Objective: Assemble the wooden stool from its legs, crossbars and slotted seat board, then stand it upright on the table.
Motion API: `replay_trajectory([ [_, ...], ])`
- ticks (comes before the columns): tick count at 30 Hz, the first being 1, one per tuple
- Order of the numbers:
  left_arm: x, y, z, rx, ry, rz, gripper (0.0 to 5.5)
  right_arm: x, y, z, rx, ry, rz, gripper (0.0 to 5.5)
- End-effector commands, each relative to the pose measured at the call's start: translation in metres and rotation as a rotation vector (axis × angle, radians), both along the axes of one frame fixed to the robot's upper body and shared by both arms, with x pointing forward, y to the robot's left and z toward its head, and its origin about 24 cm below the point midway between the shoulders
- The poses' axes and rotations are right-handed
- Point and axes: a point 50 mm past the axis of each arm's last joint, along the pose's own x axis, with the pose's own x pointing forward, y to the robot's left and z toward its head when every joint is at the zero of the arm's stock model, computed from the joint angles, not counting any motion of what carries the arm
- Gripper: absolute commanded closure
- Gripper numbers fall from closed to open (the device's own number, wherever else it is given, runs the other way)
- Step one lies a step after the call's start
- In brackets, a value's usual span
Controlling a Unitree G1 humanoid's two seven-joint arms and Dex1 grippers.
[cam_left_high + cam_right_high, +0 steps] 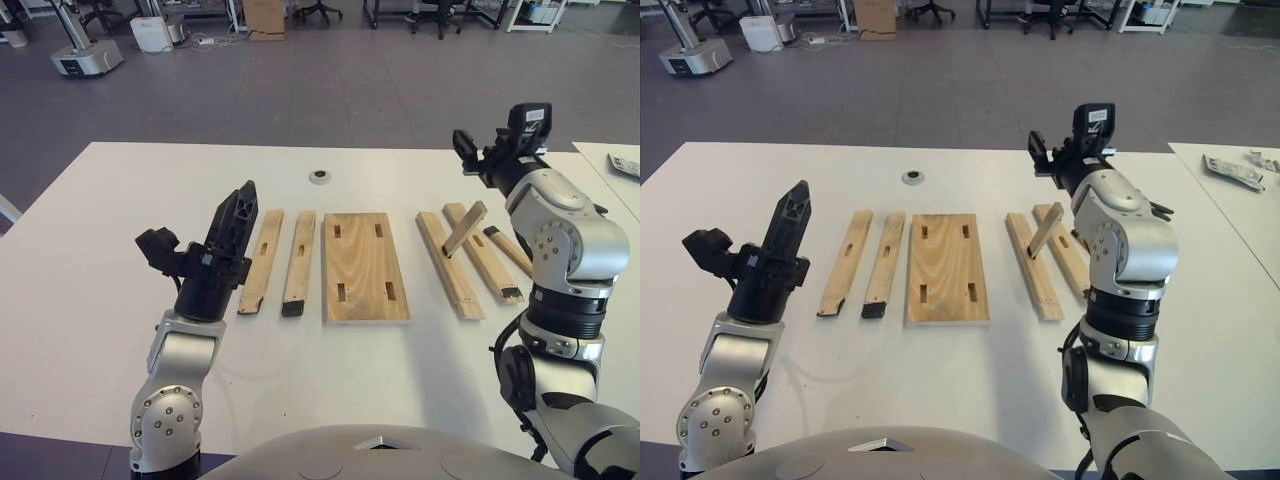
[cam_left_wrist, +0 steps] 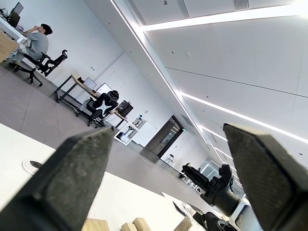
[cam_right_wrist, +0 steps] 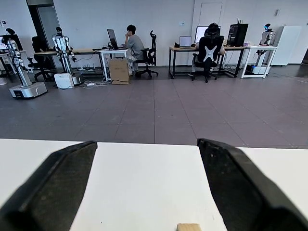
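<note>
The slotted seat board (image 1: 365,266) lies flat mid-table. Left of it lie two wooden legs (image 1: 262,260) (image 1: 299,262) side by side. On its right rest two more legs (image 1: 450,265) (image 1: 482,252), with a short crossbar (image 1: 465,228) standing up from the inner one and a thin dark-tipped piece (image 1: 508,250) beyond. My left gripper (image 1: 246,192) points upward above the table's left part, open and holding nothing; its fingers (image 2: 72,183) stand wide apart. My right gripper (image 1: 478,150) hovers high over the far ends of the right-hand pieces, open and holding nothing, fingers (image 3: 245,192) spread.
A small round grommet (image 1: 319,177) sits in the white table (image 1: 100,250) beyond the board. A second table (image 1: 622,160) with small items stands at the right. The front of the table is bare.
</note>
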Motion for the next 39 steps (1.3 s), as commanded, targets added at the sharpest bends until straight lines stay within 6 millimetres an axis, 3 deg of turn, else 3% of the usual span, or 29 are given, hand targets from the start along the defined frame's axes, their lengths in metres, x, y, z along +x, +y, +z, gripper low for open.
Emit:
replay_trajectory([
  [1, -0.002, -0.001, 0.002, 0.003, -0.01, 0.002, 1.37, 0.009, -0.003, 0.006, -0.01, -0.016, -0.003, 1.61],
  [4, 0.0, -0.002, 0.001, 0.003, -0.009, -0.011, 1.37, 0.013, -0.004, -0.004, -0.024, -0.016, -0.006, 1.61],
  [9, 0.003, -0.001, -0.001, 0.01, -0.002, -0.025, 1.37, -0.004, 0.001, -0.091, -0.097, 0.202, 0.067, 1.61],
  [11, 0.003, -0.001, -0.002, 0.01, -0.002, -0.029, 1.37, -0.011, 0.004, -0.108, -0.086, 0.244, 0.084, 1.61],
  [13, 0.005, 0.0, -0.002, 0.008, -0.004, -0.029, 1.37, -0.01, 0.002, -0.111, -0.064, 0.242, 0.069, 1.61],
  [21, 0.007, -0.003, -0.003, -0.004, -0.011, -0.03, 1.37, 0.01, 0.004, -0.068, -0.046, 0.091, 0.084, 1.61],
  [26, 0.002, -0.004, -0.001, -0.007, -0.012, -0.031, 1.37, 0.009, 0.012, -0.012, 0.066, -0.053, 0.138, 1.61],
  [29, -0.005, -0.006, -0.003, -0.021, -0.002, -0.007, 1.37, 0.008, 0.006, 0.03, 0.096, -0.169, 0.122, 1.61],
  [31, -0.009, -0.006, -0.004, -0.028, -0.002, 0.007, 1.37, 0.005, 0.001, 0.044, 0.071, -0.215, 0.1, 1.61],
  [34, -0.013, -0.005, -0.005, -0.036, 0.001, 0.034, 1.37, -0.029, -0.013, 0.003, -0.028, -0.152, 0.064, 1.61],
  [36, -0.016, -0.004, -0.005, -0.038, 0.004, 0.05, 1.37, -0.064, -0.011, -0.026, -0.142, -0.134, 0.172, 1.61],
  [39, -0.018, -0.004, -0.007, -0.043, 0.009, 0.056, 1.37, -0.104, -0.037, -0.075, -0.272, 0.028, 0.139, 1.61],
])
